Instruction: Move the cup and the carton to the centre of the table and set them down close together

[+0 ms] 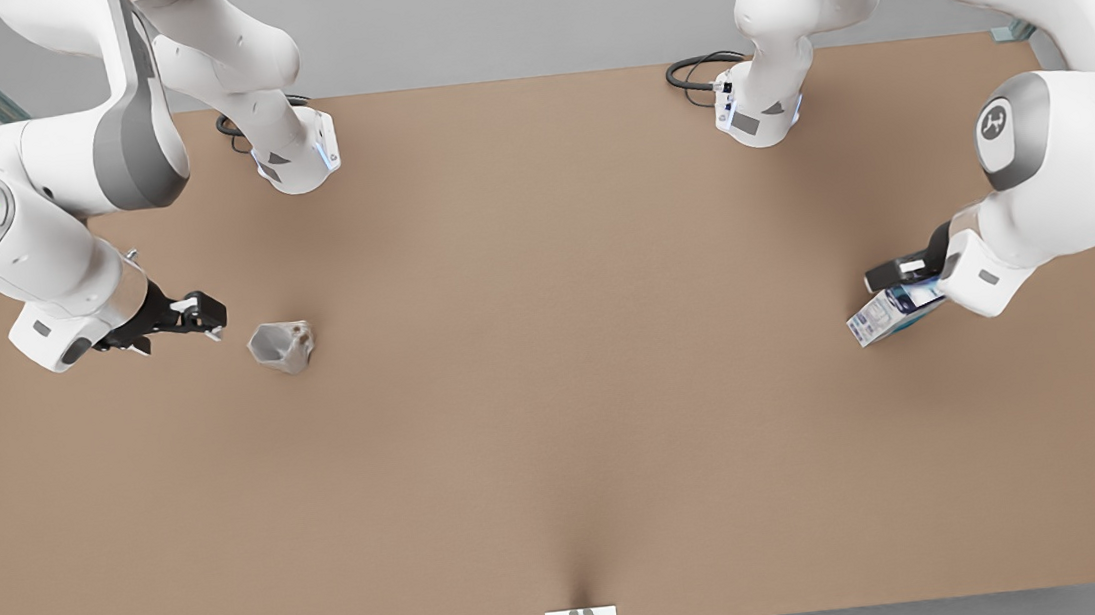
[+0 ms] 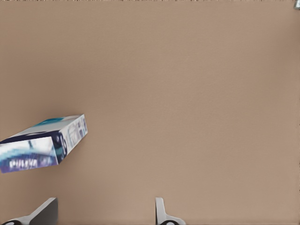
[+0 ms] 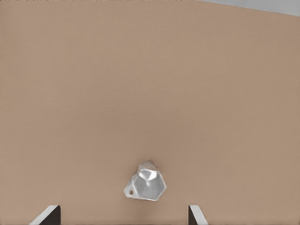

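Pale grey-white faceted cup (image 1: 282,346) and blue-banded white carton (image 1: 895,312) sit near opposite short edges of the light-brown worktop (image 1: 556,397). We fear the right jaws, spread beside the cup, or the left jaws, spread off-centre by the carton, knocking either over.

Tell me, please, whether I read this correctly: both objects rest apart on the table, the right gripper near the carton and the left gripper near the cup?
The pairing is swapped. The right wrist view shows the cup ahead of the open right gripper, and the left wrist view shows the carton beside the open left gripper. Both objects do sit far apart on the table.
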Tool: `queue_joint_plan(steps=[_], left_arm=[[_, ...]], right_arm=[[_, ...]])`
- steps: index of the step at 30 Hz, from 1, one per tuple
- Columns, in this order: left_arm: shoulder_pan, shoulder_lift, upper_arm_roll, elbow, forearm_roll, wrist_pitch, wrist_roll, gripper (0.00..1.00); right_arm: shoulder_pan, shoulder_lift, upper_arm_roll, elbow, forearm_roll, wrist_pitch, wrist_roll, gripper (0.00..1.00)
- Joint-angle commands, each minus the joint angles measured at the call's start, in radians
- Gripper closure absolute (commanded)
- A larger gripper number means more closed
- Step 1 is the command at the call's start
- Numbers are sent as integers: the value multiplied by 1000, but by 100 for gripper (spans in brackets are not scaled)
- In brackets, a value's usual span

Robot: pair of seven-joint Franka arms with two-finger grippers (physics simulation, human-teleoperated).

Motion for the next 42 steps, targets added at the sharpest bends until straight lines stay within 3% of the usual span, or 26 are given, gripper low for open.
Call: queue_joint_plan(steps=[1,9,11,15,21,42], left_arm=[[0,-1,0,0,-8,3,0,0],[1,4,-2,-52,10,60,-6,0],[1,5,-2,-54,10,60,-5,0],[1,10,-2,-60,10,60,-5,0],[1,14,-2,-69,10,60,-3,0],[1,27,-5,-77,10,58,-3,0]], right_arm=[[2,0,0,2,-4,0,-3,0],[38,5,45,-5,-25,-63,5,0],[71,1,45,-119,-28,-40,9,0],[-18,-88,35,-564,-59,351,44,0],[-141,-72,-24,-756,-57,626,-11,0],[-166,44,-21,-815,1,655,-101,0]])
